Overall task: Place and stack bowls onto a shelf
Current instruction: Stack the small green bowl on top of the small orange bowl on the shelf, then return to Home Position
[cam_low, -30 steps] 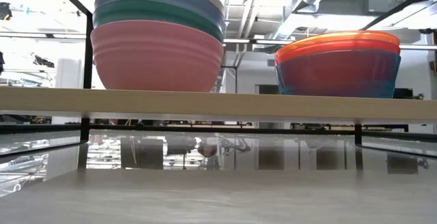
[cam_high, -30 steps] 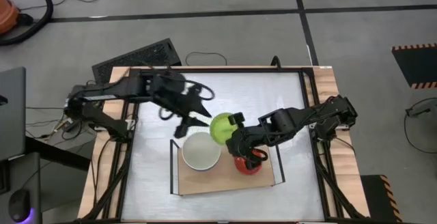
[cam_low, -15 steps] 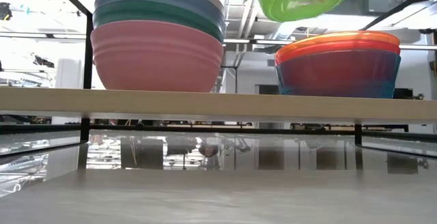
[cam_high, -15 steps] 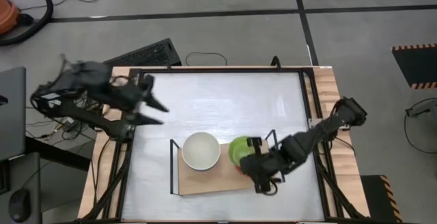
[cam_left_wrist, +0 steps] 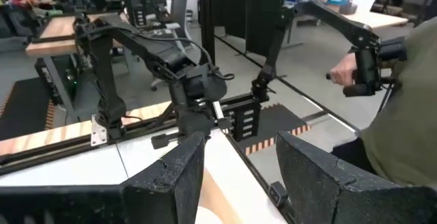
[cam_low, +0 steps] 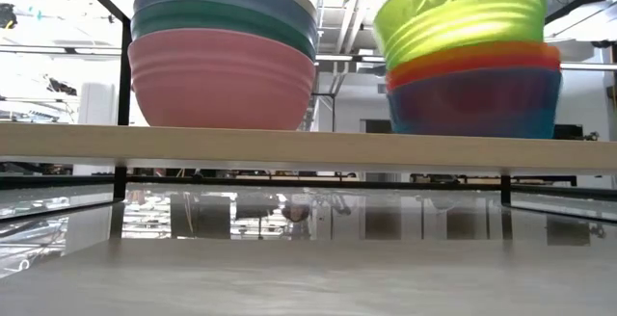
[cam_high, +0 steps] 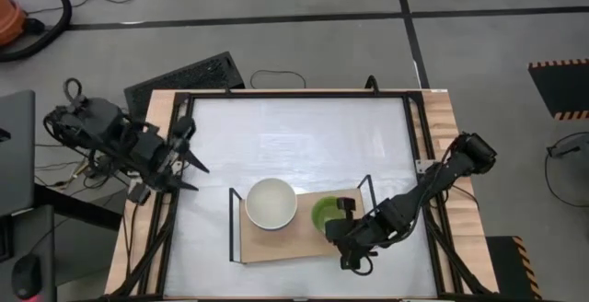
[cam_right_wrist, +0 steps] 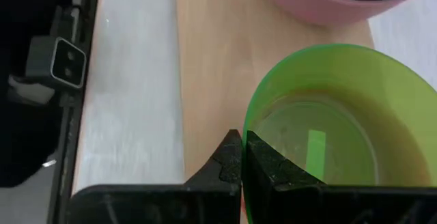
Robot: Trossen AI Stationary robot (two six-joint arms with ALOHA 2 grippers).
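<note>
High view: the right claw (cam_high: 342, 231) pinches the rim of the green bowl (cam_high: 324, 214) over the right stack on the shelf (cam_high: 276, 242); the left claw (cam_high: 189, 145) waits spread at the left bench (cam_high: 304, 136) edge.

Low view: the green bowl sits tilted on the orange bowl (cam_low: 472, 58), not fully nested. I judge that the next move is seating it level, then letting go.

Right wrist view: the fingers (cam_right_wrist: 235, 162) grip the rim; the stack beneath is hidden.

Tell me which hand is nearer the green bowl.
Right. The right hand grips the green bowl by its rim, over the smaller stack on the shelf. The left hand is far off at the table's left edge, open and empty.
</note>
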